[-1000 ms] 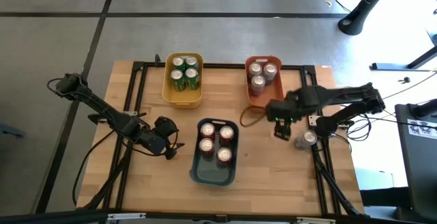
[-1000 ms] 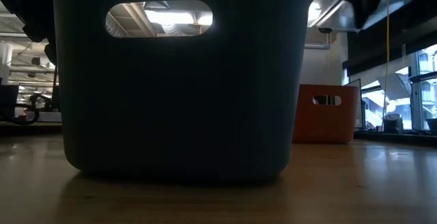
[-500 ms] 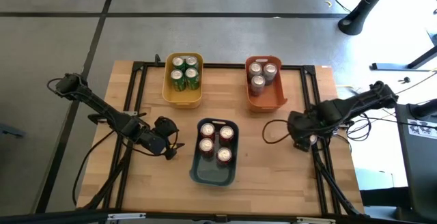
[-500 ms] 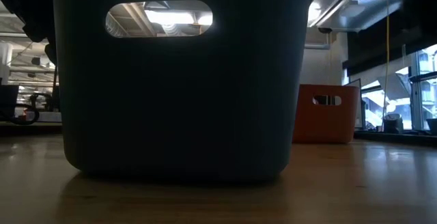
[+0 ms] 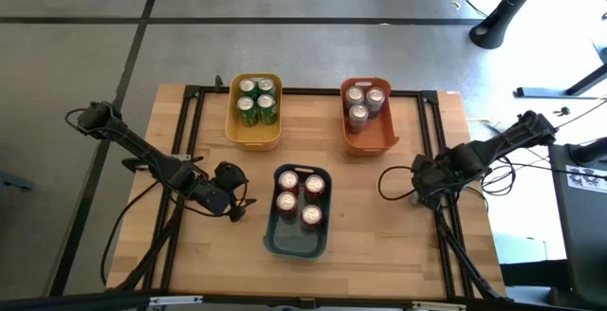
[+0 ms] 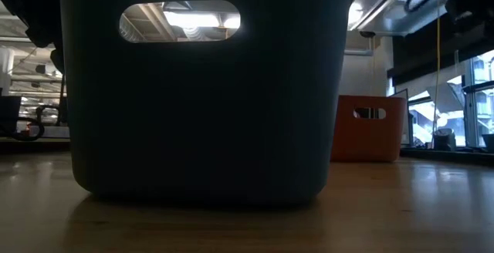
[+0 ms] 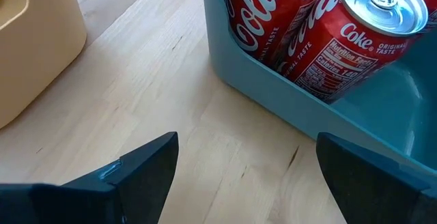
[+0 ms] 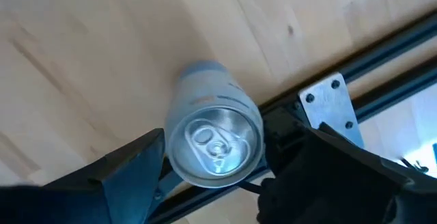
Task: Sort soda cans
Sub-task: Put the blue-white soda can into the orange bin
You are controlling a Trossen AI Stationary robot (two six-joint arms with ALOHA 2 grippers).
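One silver-grey soda can [image 8: 213, 141] stands upright on the wood beside the black rail at the table's right edge. My right gripper [image 8: 237, 132] hangs above it, pointing down, open, one finger to each side of the can and clear of it. In the high view my right gripper [image 5: 427, 191] hides that can. Several red cans [image 5: 299, 198] stand in the blue bin [image 5: 296, 245], several green cans [image 5: 256, 100] in the yellow bin [image 5: 253, 136], and three silver cans [image 5: 363, 102] in the orange bin [image 5: 370, 140]. My left gripper [image 7: 242, 176] waits open, left of the blue bin.
Black rails [image 5: 446, 245] run along the table's edges. A black cable [image 5: 391, 183] fixed to my right gripper loops in the air left of it. In the low view the blue bin [image 6: 201, 91] fills most of the picture, with the orange bin [image 6: 369, 128] behind it.
My right gripper has swung from the orange bin's near end toward the table's right edge, come down, and rolled its wrist. It now stands over the lone silver can and covers it in the high view. The fingers have stayed open.
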